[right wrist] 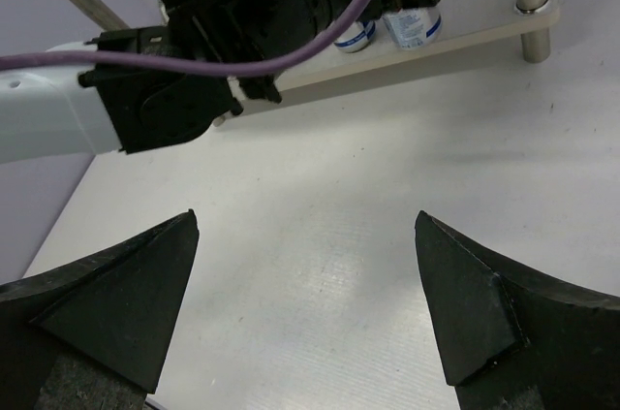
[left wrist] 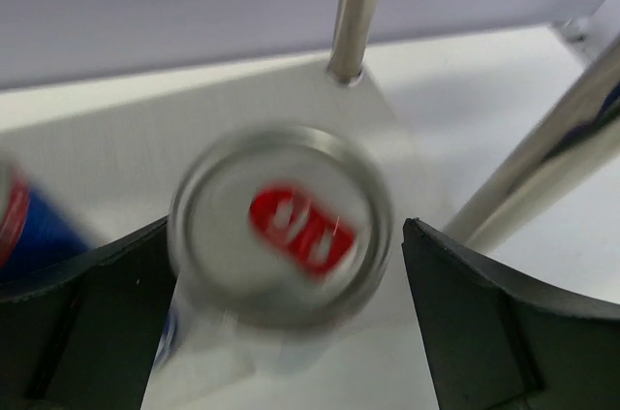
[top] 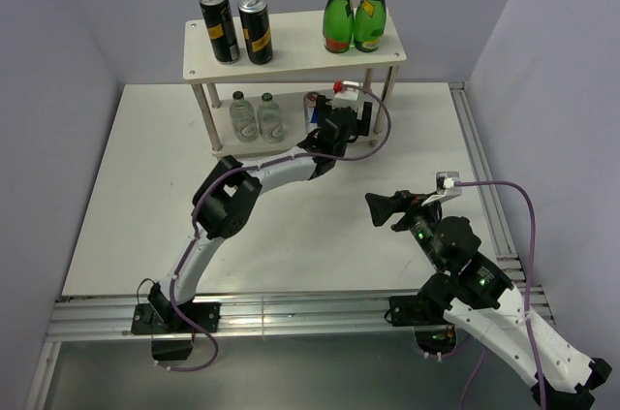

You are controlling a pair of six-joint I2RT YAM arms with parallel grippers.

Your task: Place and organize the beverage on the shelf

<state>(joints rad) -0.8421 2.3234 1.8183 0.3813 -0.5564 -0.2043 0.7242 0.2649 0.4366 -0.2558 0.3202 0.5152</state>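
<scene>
Shiny metal is seen on the slim silver-blue can point(left wrist: 281, 226); the pale beige wooden shelf point(top: 295, 42) is finished matt.

The tall cans point(top: 220, 26) are black with yellow. The glass bottles point(top: 337, 13) are green with yellow labels. The small bottles point(top: 242, 117) are clear. The shelf point(top: 295, 42) is pale beige. The slim can point(left wrist: 283, 221) has a silver top with a red mark. The tabletop point(top: 136, 206) is white. The cable point(right wrist: 145, 65) is purple.

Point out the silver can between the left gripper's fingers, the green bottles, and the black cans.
silver can point(left wrist: 286, 221): left wrist view, middle of its lid.
green bottles point(top: 337, 27): top external view, body of the left bottle.
black cans point(top: 221, 32): top external view, side of the left can.
</scene>
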